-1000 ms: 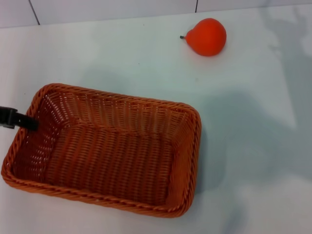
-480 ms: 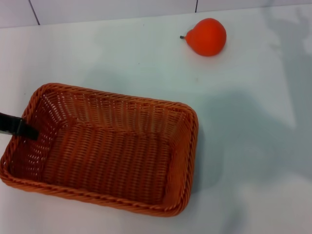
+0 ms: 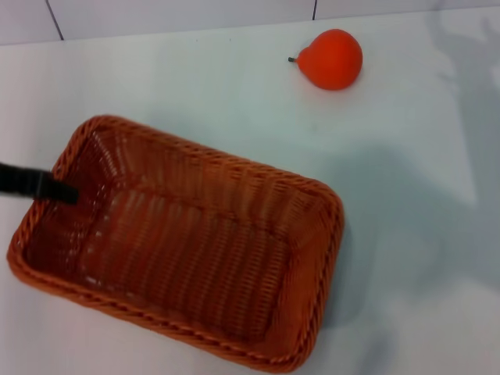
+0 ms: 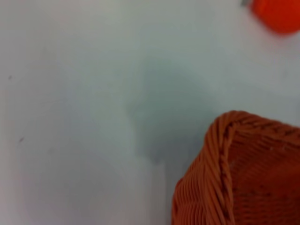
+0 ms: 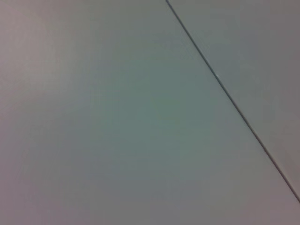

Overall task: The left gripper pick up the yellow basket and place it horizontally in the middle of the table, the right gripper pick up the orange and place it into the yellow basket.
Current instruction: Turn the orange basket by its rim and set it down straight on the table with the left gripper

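Observation:
The basket [image 3: 319, 264], orange-brown wicker and empty, lies skewed at the near left of the white table [image 3: 406, 234], its right end nearer me. My left gripper [image 3: 59, 190] shows only as a thin black finger reaching over the basket's left rim, gripping that wall. The left wrist view shows a basket corner [image 4: 220, 187] and the edge of the orange [image 4: 279, 14]. The orange [image 3: 333, 59] sits at the table's far side, right of middle, with its stem pointing left. My right gripper is out of view; its wrist view shows only a pale surface.
A tiled wall with dark seams [image 3: 315, 9] runs behind the table's far edge. Bare tabletop lies between the basket and the orange and to the basket's right. A dark seam line [image 5: 225, 93] crosses the right wrist view.
The basket has shifted right and turned clockwise in the head view, its left end moving away from me with the left finger. The orange has not moved.

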### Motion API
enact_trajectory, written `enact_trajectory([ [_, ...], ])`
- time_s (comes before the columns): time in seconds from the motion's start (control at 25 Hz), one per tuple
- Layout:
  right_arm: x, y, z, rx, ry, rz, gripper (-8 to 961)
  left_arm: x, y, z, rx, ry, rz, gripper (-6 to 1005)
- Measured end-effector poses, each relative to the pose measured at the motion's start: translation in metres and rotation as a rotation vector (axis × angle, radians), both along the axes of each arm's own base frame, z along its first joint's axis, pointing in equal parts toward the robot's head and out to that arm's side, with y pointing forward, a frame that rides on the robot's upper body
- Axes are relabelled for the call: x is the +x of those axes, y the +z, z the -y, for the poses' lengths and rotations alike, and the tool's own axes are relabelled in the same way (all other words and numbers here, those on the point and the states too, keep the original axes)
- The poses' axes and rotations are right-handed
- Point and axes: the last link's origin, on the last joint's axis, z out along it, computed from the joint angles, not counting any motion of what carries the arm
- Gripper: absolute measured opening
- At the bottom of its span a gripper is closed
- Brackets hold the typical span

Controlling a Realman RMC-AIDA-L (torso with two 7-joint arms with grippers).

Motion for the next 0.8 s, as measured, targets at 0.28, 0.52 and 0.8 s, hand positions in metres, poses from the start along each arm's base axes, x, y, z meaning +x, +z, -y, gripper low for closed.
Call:
enact_trajectory([
  [0.28, 0.003, 0.000, 0.002, 0.002, 0.000, -0.049, 925, -0.007, 0.013, -0.002, 0.144, 0.093, 0.263, 181],
  [0.52, 0.002, 0.003, -0.002, 0.008, 0.008, -0.083, 925, -0.015, -0.003, -0.008, 0.200, 0.224, 0.358, 199],
  [0.8, 0.005, 0.009, -0.003, 0.018, 0.019, -0.133, 926, -0.016, -0.013, -0.011, 0.235, 0.289, 0.408, 221],
])
